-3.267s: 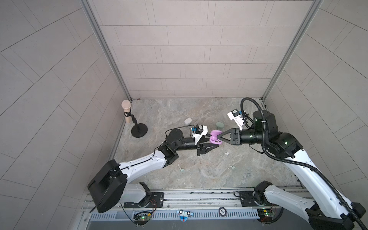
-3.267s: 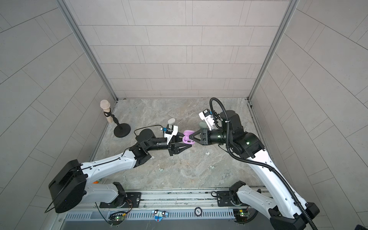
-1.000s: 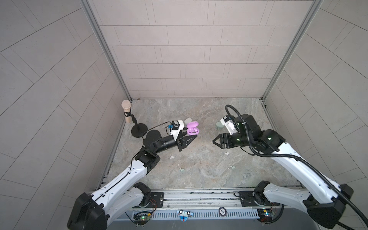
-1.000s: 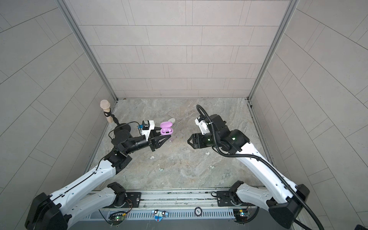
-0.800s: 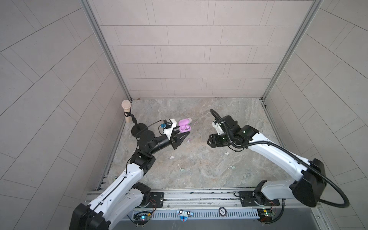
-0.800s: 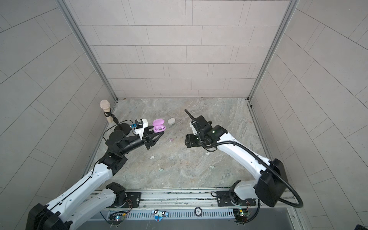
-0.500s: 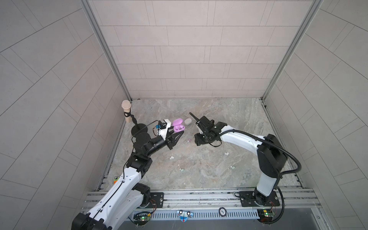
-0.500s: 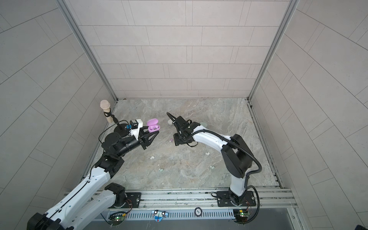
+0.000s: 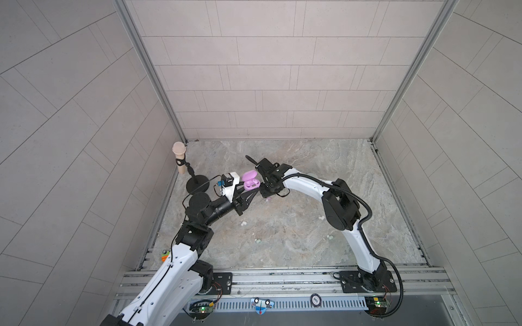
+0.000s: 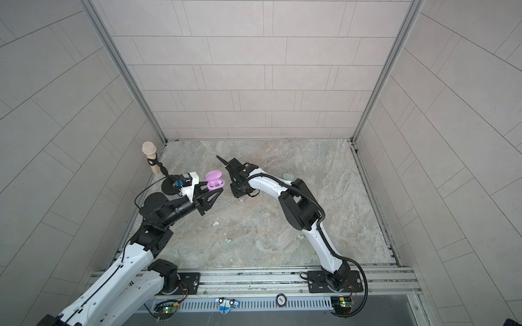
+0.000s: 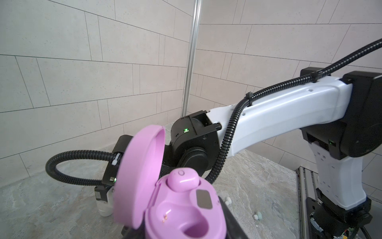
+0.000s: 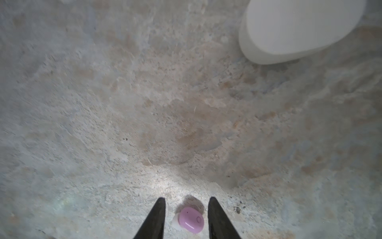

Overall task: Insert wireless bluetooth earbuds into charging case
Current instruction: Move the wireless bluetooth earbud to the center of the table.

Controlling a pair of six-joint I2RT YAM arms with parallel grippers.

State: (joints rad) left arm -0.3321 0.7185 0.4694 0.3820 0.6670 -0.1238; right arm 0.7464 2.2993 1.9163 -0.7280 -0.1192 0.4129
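One lilac earbud (image 11: 183, 182) already sits in the open lilac charging case (image 11: 182, 217), and the left end effector (image 9: 256, 189) clamps that case above the worktop (image 12: 144, 103). The loose lilac earbud (image 12: 191, 219) lies on the stone. The right end effector (image 12: 187, 198) straddles it with a narrow gap either side. A white earbud (image 9: 243, 223) and a mint earbud (image 9: 257, 240) lie further off.
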